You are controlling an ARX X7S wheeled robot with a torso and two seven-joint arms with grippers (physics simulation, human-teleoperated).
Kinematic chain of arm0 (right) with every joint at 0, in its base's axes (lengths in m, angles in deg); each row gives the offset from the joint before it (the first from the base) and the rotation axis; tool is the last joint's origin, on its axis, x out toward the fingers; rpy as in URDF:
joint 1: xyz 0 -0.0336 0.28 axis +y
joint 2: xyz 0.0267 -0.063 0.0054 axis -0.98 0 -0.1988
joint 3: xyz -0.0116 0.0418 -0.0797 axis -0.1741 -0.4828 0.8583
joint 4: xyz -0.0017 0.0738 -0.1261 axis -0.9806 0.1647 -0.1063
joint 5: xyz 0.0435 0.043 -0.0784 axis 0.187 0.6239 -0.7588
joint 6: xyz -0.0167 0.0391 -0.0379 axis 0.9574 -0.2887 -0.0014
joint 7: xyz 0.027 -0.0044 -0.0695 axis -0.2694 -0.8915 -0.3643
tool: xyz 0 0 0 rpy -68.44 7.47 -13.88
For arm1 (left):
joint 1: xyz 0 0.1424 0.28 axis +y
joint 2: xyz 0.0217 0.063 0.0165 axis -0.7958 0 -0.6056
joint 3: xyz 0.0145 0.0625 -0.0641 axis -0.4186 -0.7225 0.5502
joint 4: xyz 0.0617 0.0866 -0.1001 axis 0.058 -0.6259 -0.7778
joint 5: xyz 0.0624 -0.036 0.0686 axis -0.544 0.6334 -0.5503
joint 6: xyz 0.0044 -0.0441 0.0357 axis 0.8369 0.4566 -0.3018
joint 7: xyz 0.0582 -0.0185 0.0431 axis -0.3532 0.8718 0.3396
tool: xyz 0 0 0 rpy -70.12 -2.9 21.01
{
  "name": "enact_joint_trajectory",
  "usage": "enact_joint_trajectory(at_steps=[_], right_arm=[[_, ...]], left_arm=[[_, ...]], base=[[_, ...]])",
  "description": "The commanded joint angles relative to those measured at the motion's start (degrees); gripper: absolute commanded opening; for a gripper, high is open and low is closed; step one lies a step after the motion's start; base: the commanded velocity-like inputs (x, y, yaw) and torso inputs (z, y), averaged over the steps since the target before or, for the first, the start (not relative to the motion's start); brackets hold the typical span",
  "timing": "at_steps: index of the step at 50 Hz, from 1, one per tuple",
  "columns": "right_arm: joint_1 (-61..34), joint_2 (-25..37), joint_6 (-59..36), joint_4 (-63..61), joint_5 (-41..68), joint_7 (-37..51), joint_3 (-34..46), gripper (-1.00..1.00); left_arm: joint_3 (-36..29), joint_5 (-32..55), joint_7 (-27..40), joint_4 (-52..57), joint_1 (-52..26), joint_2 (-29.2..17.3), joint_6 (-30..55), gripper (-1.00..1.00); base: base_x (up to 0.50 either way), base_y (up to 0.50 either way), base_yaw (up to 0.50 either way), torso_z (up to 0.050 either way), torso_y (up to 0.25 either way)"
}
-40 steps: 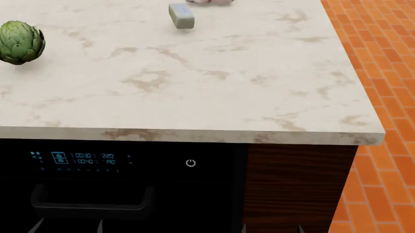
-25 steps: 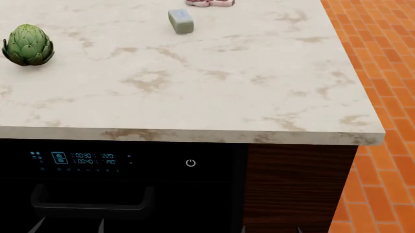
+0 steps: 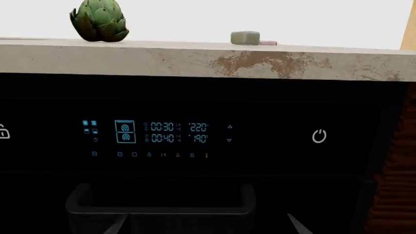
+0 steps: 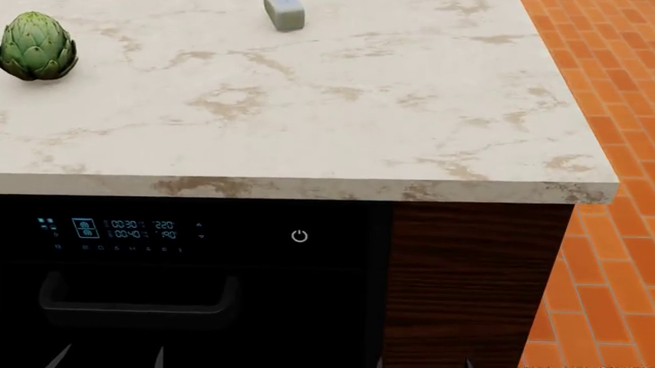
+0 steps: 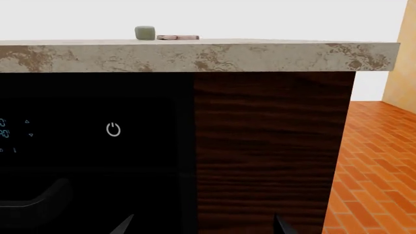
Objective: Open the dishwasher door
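The dishwasher door (image 4: 205,291) is a glossy black front under the counter, shut, with a cyan readout (image 4: 123,228), a white power symbol (image 4: 299,236) and a black bar handle (image 4: 138,303). My left gripper (image 4: 109,359) is open and empty; its tips show just below the handle. In the left wrist view the left gripper (image 3: 206,226) faces the handle (image 3: 159,204) from a short distance, apart from it. My right gripper (image 4: 425,363) is open and empty. In the right wrist view the right gripper (image 5: 202,226) faces the seam between the door (image 5: 85,146) and the wood panel (image 5: 266,146).
The marble counter (image 4: 307,115) overhangs the door. On it are an artichoke (image 4: 38,46) at the far left and a grey block (image 4: 284,14) at the back. A dark wood-grain panel (image 4: 471,284) adjoins the door's right side. Orange brick floor (image 4: 603,268) lies to the right.
The head view has shifted: counter, readout and handle now sit higher in the frame. The door stays shut and both grippers' tips stay at the bottom edge.
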Motion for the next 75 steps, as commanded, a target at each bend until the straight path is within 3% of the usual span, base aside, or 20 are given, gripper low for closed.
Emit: enact_joint_trajectory(at_steps=[1, 75], right_arm=[[0.36, 1.0, 0.36, -0.43, 0.06, 1.07, 1.31, 1.0], [0.91, 4.29, 0.74, -1.21, 6.07, 4.07, 3.91, 1.0]], left_arm=[[-0.91, 1.43, 0.73, -0.84, -0.09, -0.57, -0.39, 1.0], [-5.01, 4.55, 5.7, -1.17, -0.14, -3.89, -1.43, 1.0]], base=[[0.0, 0.0, 0.0, -0.05, 0.0], [0.0, 0.0, 0.0, -0.05, 0.0]])
